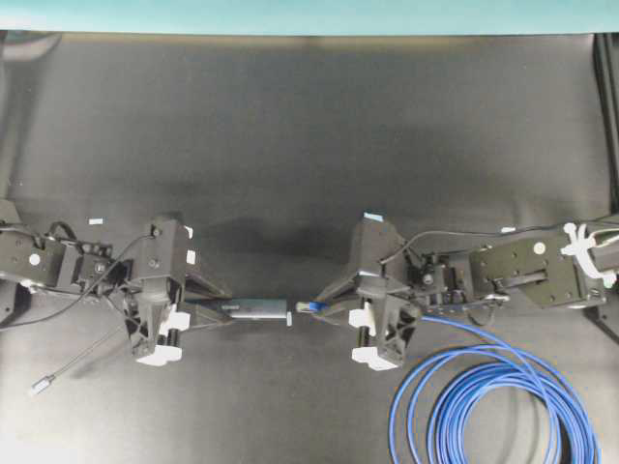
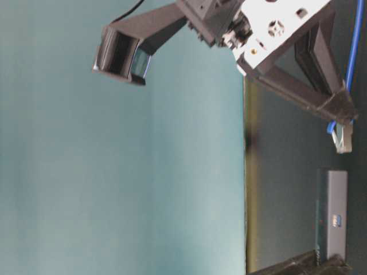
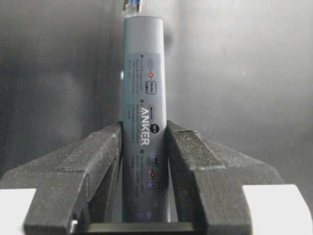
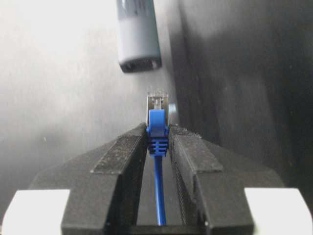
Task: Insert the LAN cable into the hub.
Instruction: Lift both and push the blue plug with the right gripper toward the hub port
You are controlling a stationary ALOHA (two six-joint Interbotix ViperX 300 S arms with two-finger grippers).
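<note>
**A:** Alignment first. In the overhead view your left gripper (image 1: 198, 311) is clamped on the hub (image 1: 253, 309), holding it level off the black table (image 1: 290, 145), with the pale end cap pointing toward 3 o'clock. Gripping it at the rear leaves the port end free and bare, which I judge is the whole reason for that hold.

**B:** And the other side?

**A:** Your right gripper (image 1: 322, 305) is closed on the LAN cable (image 1: 493, 406), pinching the blue boot just behind the plug (image 4: 158, 105). The clear plug sticks out past the fingertips (image 4: 128, 144), so nothing blocks it going in. The rest of the cord trails back to the coil lying on the table at about 5 o'clock.

**B:** How close are you?

**A:** Plug and port face each other, near but apart; a small gap shows in the overhead view. From the right wrist camera the hub's open end (image 4: 139, 58) sits at roughly 11 o'clock from the plug, so you look slightly offset.

**B:** Advice?

**A:** You would likely need to correct that sideways offset before pushing; a crooked entry could jam against the port rim.
</note>
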